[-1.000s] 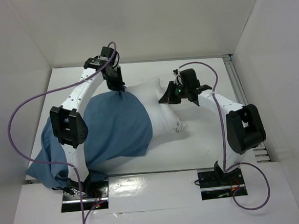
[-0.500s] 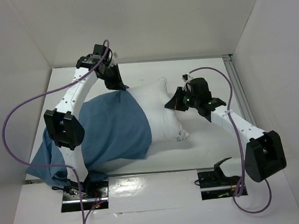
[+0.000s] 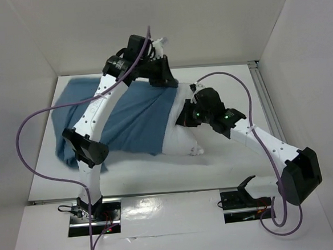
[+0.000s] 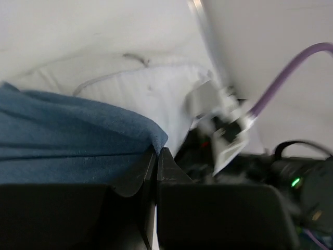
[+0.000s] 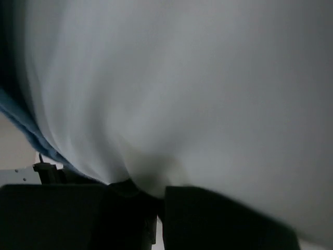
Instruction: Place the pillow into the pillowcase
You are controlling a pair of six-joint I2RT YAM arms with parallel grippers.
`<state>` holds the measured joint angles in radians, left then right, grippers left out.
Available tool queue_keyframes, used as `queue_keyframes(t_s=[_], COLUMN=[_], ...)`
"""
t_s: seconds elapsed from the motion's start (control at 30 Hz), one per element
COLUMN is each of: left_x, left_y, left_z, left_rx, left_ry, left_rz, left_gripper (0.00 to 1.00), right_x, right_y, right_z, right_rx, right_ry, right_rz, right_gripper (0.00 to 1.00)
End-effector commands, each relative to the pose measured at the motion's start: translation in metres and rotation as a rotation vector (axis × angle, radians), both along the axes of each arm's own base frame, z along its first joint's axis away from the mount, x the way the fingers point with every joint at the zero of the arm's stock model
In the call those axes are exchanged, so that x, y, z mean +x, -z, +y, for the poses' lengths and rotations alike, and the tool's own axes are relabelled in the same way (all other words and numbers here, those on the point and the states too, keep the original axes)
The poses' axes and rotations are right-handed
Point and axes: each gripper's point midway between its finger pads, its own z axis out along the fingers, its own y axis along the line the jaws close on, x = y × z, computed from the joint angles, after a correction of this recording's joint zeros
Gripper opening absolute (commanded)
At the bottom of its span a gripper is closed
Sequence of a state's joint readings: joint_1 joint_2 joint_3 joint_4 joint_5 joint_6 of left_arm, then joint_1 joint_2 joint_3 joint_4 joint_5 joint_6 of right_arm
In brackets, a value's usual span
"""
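No legible text, labels or numbers anywhere

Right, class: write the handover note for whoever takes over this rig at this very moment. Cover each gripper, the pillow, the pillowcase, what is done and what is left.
Left gripper: shut on the open edge of the pillowcase, at the far side.
Right gripper: shut on a pinch of the pillow at its bare end.
Things: the pillow's left part is inside the pillowcase; its right end sticks out.
Done: the pillowcase is drawn partway over the pillow.
Left: probably pull the edge over the bare end, then release both.
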<state>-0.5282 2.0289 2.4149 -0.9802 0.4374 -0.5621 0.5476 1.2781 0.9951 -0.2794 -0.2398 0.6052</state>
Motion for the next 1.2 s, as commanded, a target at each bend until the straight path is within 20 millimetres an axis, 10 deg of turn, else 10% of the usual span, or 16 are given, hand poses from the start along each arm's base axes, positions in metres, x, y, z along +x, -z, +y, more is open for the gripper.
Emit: queue_keyframes(t_s=[0.0,0.27,0.47,0.7,0.77,0.87,0.9,0.97,1.17], left_x=[-0.072,-0.047,-0.044,-0.042,-0.046,-0.048,-0.046,-0.043,-0.052], left_y=[-0.098,-0.036,-0.008,0.019,0.013,0.029,0.059,0.063,0.153], left_z=[-0.091,-0.058,-0.04,-0.036,-0.013,0.031,0.052,0.068,0.07], left_rx=[-0.395,-0.233,-0.098,0.045,0.108,0.23,0.291,0.298,0.365], left_ry=[0.358,0.085,-0.095,-0.003,-0.041,-0.173,-0.202,-0.253,-0.159], left_rz=[-0.092,0.007,-0.004,-0.03,-0.095,-0.158,-0.122,-0.172,-0.107], left_gripper=[0.0,0.0,0.0,0.68,0.79,0.9,0.88,0.85,0.81], right_x=[-0.013,-0.013,-0.017,-0.005,-0.006,-0.018,-0.021,-0.035,-0.057], right_y=[-0.104,-0.035,-0.039,-0.029,-0.029,-0.038,-0.035,-0.029,-0.022], right_z=[0.041,0.005,-0.026,-0.098,-0.136,-0.19,-0.201,-0.222,-0.219], right_rx=[0.198,0.119,0.12,0.011,-0.018,-0.06,-0.093,-0.105,-0.104], right_ry=[-0.046,0.061,0.122,0.346,0.444,0.548,0.549,0.594,0.598], right_rz=[-0.202,-0.105,-0.108,-0.006,0.027,0.04,0.046,0.116,0.171], right_gripper=[0.0,0.0,0.0,0.02,0.16,0.73,0.8,0.87,0.93])
